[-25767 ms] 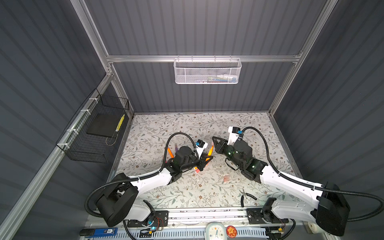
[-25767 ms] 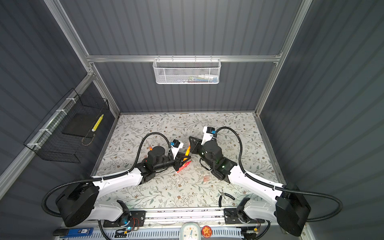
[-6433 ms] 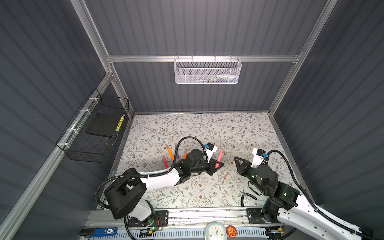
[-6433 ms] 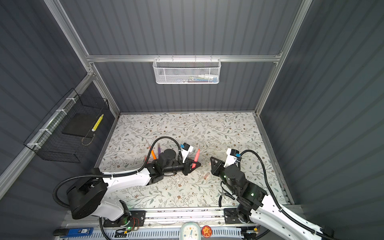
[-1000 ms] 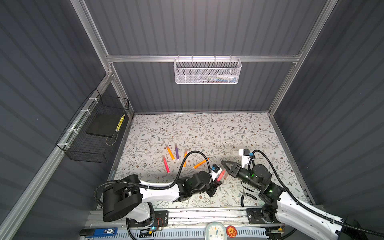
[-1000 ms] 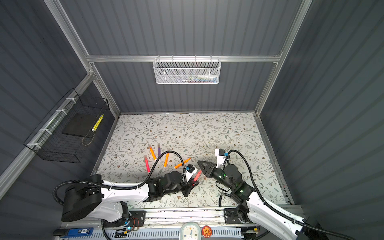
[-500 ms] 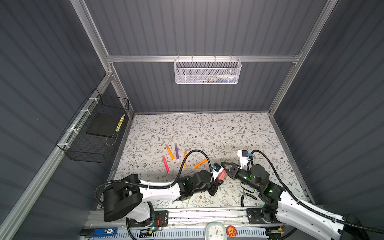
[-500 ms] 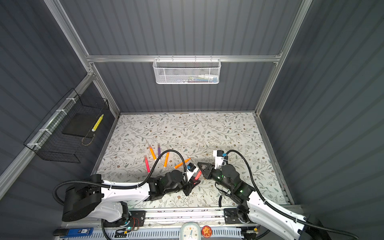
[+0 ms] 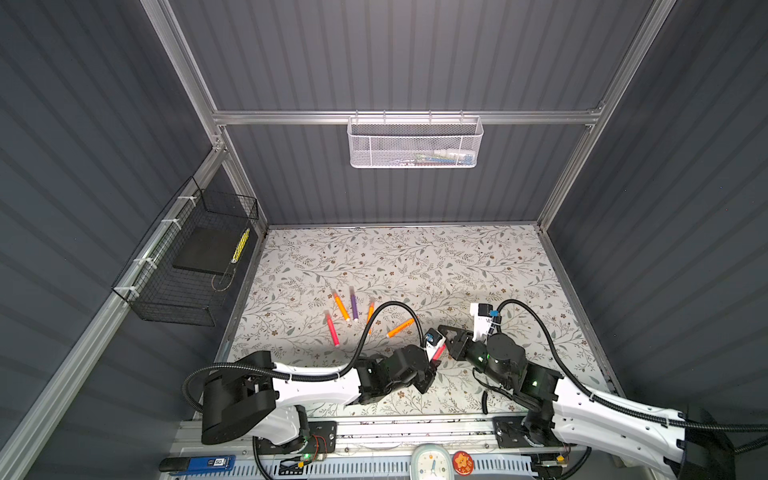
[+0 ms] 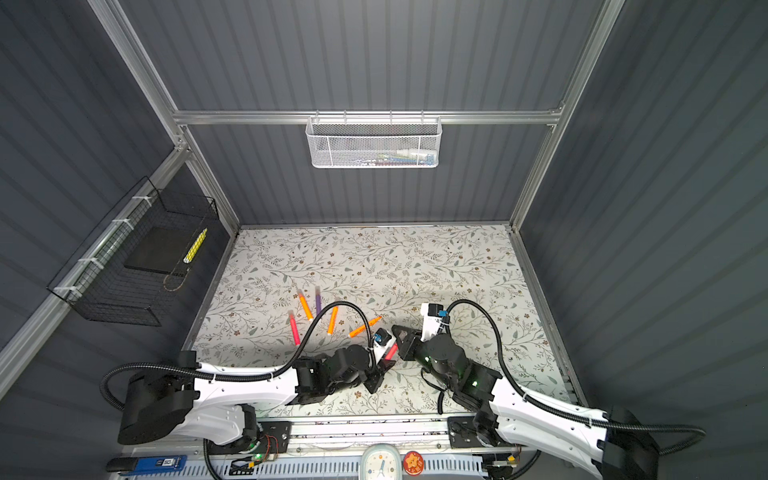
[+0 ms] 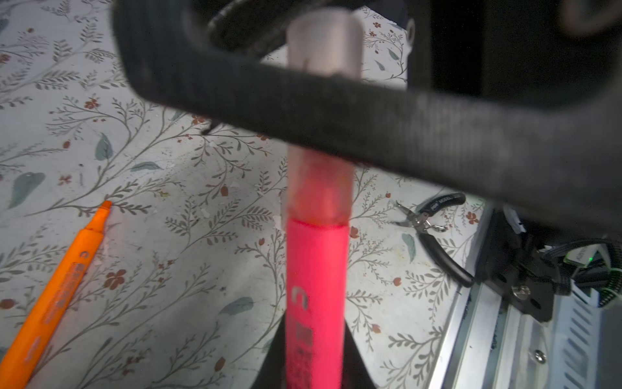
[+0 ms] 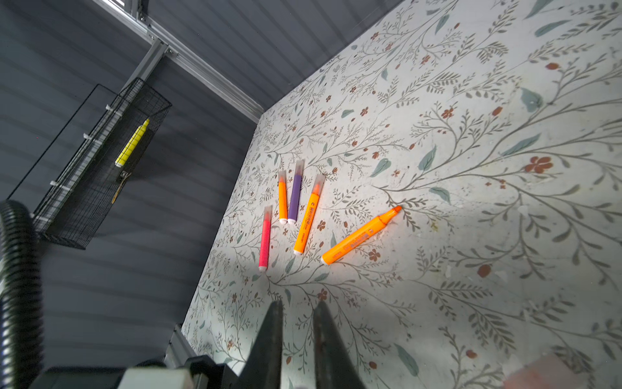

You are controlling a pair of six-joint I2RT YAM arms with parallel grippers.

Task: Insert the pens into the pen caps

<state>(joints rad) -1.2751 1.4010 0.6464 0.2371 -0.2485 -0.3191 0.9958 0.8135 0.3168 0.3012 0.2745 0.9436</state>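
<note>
Left gripper [image 9: 433, 365] of mine is clamped on the pink pen [image 11: 316, 286], holding it off the table [image 9: 415, 266] near the front edge, tip slanting toward my other arm. A pale cap [image 11: 319, 182] sits over that tip with its rim down at the coloured barrel. I judge it on or nearly on; whether it has clicked home I cannot tell.

What has just changed is my right gripper [image 12: 298, 313]. A second ago it stood spread beside the pen's tip. Now its jaws are almost together, and through the slit I see only table, though they seem stopped on something. In the left wrist view one of its fingers [image 11: 336, 107] lies across the front of the cap. So I judge my right gripper holds the cap on the pen, placed to press or steady it.

Farther up the table four pens lie capped: the other pink pen [image 12: 265, 235], an orange pen [image 12: 282, 202], the purple pen [image 12: 295, 195] and a second orange pen [image 12: 307, 219]. The last orange pen [image 12: 360, 235] lies just beside them, tip bare, so it remains to do. None of the five has moved in that second. A few seconds back my grippers stood apart, with a cap loose on the table between them. Pliers [image 11: 444, 202] lie near the front rail.
</note>
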